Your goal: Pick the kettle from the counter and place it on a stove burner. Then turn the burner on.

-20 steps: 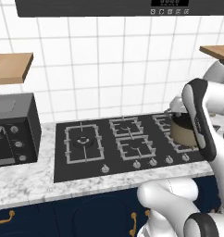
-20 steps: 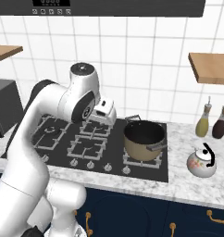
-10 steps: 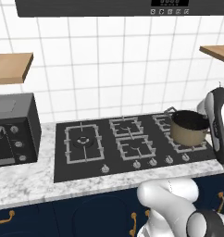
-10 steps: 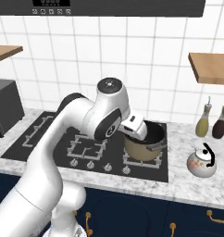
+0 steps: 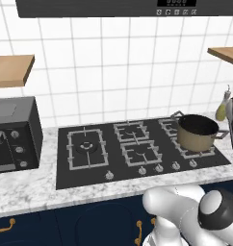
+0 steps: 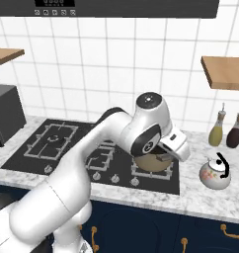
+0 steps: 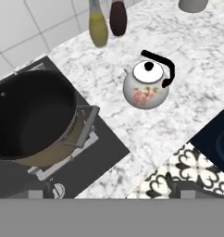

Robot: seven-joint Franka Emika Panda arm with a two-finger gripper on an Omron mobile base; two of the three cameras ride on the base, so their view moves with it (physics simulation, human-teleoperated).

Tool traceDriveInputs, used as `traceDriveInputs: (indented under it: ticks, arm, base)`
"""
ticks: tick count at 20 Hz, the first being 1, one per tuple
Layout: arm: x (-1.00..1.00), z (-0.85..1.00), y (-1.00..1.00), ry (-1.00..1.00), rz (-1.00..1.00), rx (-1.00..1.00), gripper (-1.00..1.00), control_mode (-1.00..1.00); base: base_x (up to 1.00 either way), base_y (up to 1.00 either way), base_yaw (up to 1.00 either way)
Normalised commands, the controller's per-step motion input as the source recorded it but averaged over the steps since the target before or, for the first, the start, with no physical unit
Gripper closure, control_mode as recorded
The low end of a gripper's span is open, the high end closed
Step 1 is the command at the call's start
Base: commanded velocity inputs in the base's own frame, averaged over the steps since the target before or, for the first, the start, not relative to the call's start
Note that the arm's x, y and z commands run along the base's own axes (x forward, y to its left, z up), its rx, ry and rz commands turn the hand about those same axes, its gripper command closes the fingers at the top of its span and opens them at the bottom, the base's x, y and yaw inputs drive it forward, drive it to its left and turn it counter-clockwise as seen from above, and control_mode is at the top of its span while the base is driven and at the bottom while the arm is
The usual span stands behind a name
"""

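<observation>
The kettle (image 7: 146, 85) stands upright on the marbled counter (image 7: 192, 46), squat and white with a flower print and a black arched handle. In the right base view the kettle (image 6: 215, 173) sits right of the stove, and my gripper (image 6: 177, 149) hangs just left of it and above, over the pot's right side. The jaws stand wide open with nothing between them. The stove burner (image 5: 85, 146), the wide one with the double ring, lies at the stove's far left (image 6: 55, 141) and is bare.
A tan dark-rimmed pot (image 5: 198, 132) occupies the right front burner (image 7: 33, 115). Two bottles (image 6: 218, 129) (image 6: 235, 132) stand at the wall behind the kettle. A dark oven box (image 5: 12, 134) sits left of the stove. Knobs (image 5: 142, 170) line the stove's front edge.
My arm has swung right across the stove, from over the middle burners to past the pot and close to the kettle. The gripper has stayed open.
</observation>
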Motion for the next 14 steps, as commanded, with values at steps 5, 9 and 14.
traceDriveInputs:
  ticks: [5, 9, 14]
  arm:
    - [0.53, -0.50, -1.00, 0.07, 0.00, 0.07, -1.00, -1.00]
    - [0.53, -0.40, -1.00, 0.11, 0.15, 0.09, -1.00, -1.00]
    - [0.47, -0.17, -1.00, 0.10, 0.24, 0.10, -1.00, -1.00]
  base:
    - [0.00, 0.00, 0.00]
    - [0.00, 0.00, 0.00]
    - [0.00, 0.00, 0.00]
